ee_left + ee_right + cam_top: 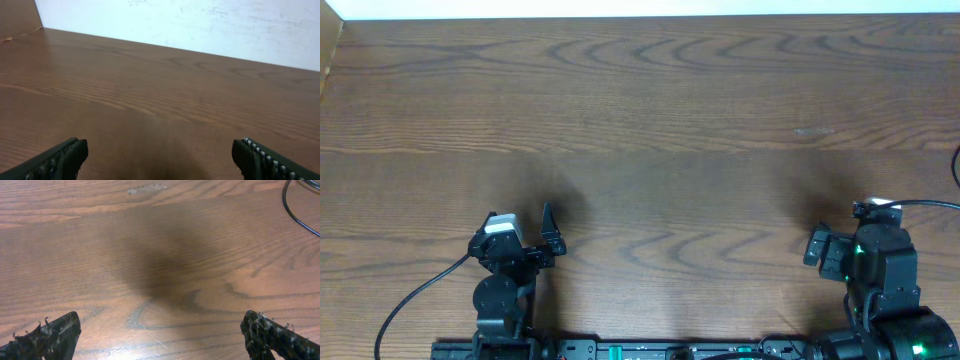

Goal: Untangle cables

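On the wooden table [650, 100] a black cord [284, 200] runs off-frame; left gripper [159, 155], right gripper [160, 330] spread

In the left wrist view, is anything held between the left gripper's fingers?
No, the left gripper is open, and only the wooden table shows between its fingers.
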